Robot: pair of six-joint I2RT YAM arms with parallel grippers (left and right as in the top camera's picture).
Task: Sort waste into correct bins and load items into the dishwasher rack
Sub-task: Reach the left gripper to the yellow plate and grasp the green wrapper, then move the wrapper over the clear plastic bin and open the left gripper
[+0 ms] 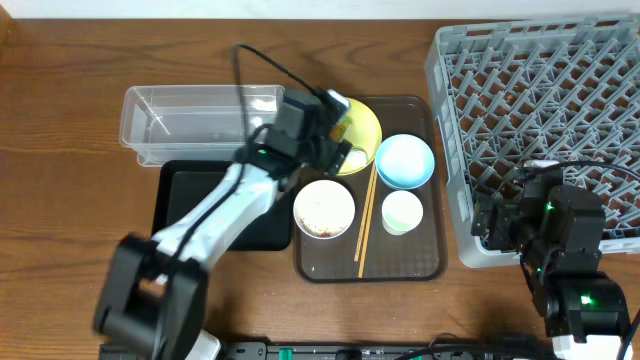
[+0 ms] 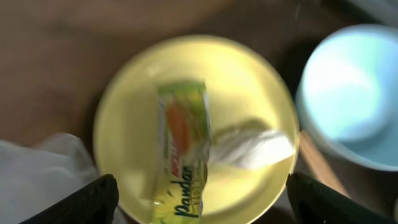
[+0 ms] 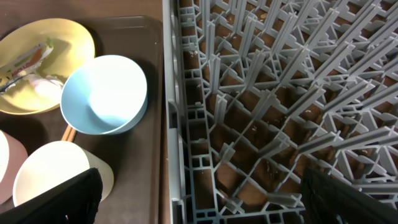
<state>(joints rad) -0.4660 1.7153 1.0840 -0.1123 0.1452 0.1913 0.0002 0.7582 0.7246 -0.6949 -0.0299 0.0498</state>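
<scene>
The yellow plate (image 1: 365, 128) sits at the back left of the brown serving tray and holds the green-and-orange snack wrapper (image 2: 181, 149) and crumpled white paper (image 2: 252, 148). My left gripper (image 2: 199, 202) is open just above the plate, its fingers either side of the wrapper's near end. The light blue bowl (image 1: 405, 160), small white cup (image 1: 402, 211), white bowl with rice (image 1: 323, 207) and chopsticks (image 1: 367, 218) lie on the tray. My right gripper (image 3: 202, 199) is open over the grey rack's (image 1: 560, 90) front left edge.
The clear tub (image 1: 195, 118) stands at the back left, with the black tray (image 1: 190, 195) in front of it, partly under my left arm. The brown serving tray (image 1: 425, 255) lies between these bins and the rack.
</scene>
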